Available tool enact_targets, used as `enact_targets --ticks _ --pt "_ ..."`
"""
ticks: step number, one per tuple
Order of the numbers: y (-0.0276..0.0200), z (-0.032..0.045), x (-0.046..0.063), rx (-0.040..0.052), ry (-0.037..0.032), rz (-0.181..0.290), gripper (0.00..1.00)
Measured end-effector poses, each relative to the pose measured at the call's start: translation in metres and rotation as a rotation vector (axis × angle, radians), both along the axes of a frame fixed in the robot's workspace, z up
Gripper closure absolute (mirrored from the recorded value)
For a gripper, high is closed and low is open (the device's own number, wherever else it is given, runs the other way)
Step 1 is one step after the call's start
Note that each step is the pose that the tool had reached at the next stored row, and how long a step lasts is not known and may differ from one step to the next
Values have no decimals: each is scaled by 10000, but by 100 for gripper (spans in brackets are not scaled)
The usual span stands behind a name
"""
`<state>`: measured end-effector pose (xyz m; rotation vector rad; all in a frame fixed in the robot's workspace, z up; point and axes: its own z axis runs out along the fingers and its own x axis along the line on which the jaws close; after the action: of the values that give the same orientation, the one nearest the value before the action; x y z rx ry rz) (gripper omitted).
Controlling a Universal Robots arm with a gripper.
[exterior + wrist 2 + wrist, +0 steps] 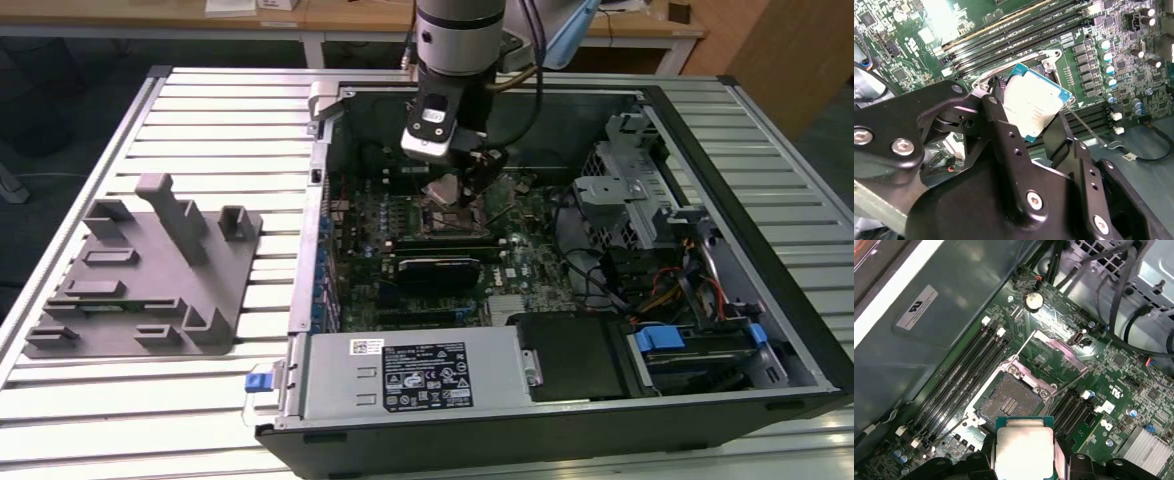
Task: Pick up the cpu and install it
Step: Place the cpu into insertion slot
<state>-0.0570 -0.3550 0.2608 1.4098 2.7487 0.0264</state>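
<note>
We hold the cpu [1025, 447] clamped in our hand [1029, 109] over the open, empty socket [1009, 402], seemingly still clear of it, so we judge the pickup done and the seating not yet done.

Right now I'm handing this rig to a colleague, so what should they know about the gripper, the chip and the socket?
The gripper: shut on the chip, gripping its edges.
Chip: in the air over the motherboard, close to the socket.
Socket: cover open, nothing in it.
Done: chip picked up.
Left: chip not yet seated in the socket.
</note>
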Motion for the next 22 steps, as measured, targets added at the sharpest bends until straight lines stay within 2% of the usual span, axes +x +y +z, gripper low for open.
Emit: enact_targets --ticks 17,18,22 --pt "0 -7 0 0 0 -1800 45" --pt "0 -9 0 0 0 -2514 45" --pt "0 -11 0 -1 0 -2967 45"
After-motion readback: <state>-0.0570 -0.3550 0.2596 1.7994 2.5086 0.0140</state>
